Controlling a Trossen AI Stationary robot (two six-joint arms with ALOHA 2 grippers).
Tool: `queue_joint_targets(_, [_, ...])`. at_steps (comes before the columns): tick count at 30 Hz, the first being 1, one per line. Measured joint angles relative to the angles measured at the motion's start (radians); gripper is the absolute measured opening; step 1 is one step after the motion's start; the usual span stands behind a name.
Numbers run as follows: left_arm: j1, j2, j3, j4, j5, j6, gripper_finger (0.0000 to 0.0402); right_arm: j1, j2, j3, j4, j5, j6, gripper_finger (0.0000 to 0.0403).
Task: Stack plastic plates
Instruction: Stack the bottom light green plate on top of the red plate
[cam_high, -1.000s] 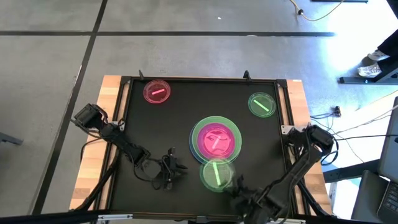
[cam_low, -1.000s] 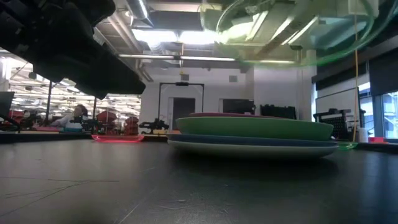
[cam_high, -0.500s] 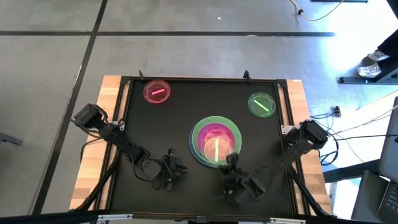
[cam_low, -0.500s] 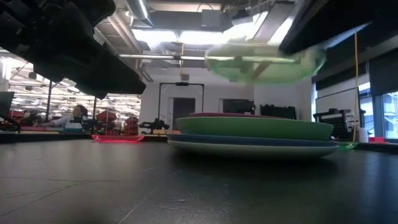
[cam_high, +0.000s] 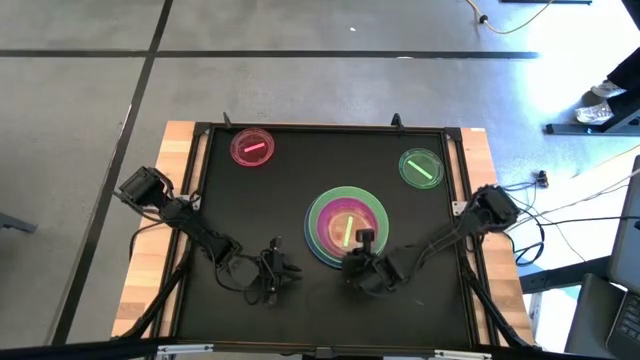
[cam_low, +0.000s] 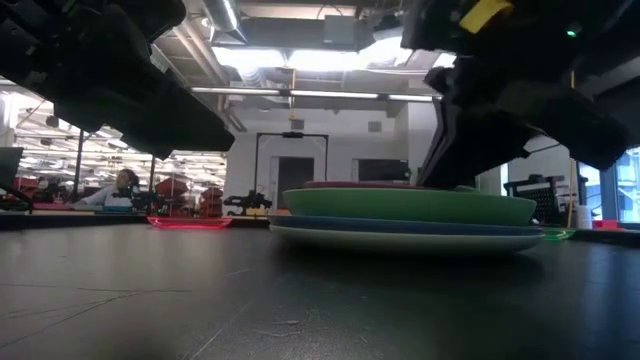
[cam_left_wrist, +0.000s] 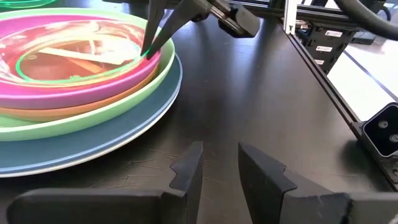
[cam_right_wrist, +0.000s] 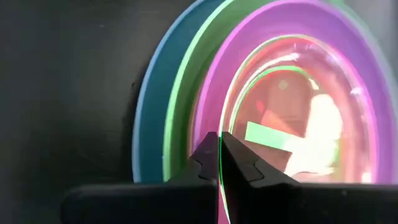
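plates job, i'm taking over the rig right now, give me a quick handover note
Right end effector: shut on the rim of the small green plate, which sits on top of the stack, not yet released.
Left end effector: fingers apart, holding nothing, low over the mat beside the stack.
Stack, bottom up as far as visible: blue-grey plate, light green, orange, purple, a small pink one, then the green one.
Done: those plates are nested.
Left: release the green plate, then bring the small pink plate and the other small green plate from the far corners.
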Motion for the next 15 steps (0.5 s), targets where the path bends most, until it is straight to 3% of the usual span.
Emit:
queue_joint_targets(9, [0.000,0.000,0.000,0.001,-0.001,0.000,0.0095,-0.041,0.000,0.001,0.001,-0.199,0.070,0.0001])
queue_joint_targets(12, [0.000,0.000,0.000,0.007,-0.004,0.000,0.0095,-0.040,0.000,0.001,0.001,-0.193,0.065,0.0001])
queue_joint_targets(15, [0.000,0.000,0.000,0.017,-0.013,0.008,0.0095,-0.041,0.000,0.001,-0.002,-0.076,0.092,0.0001])
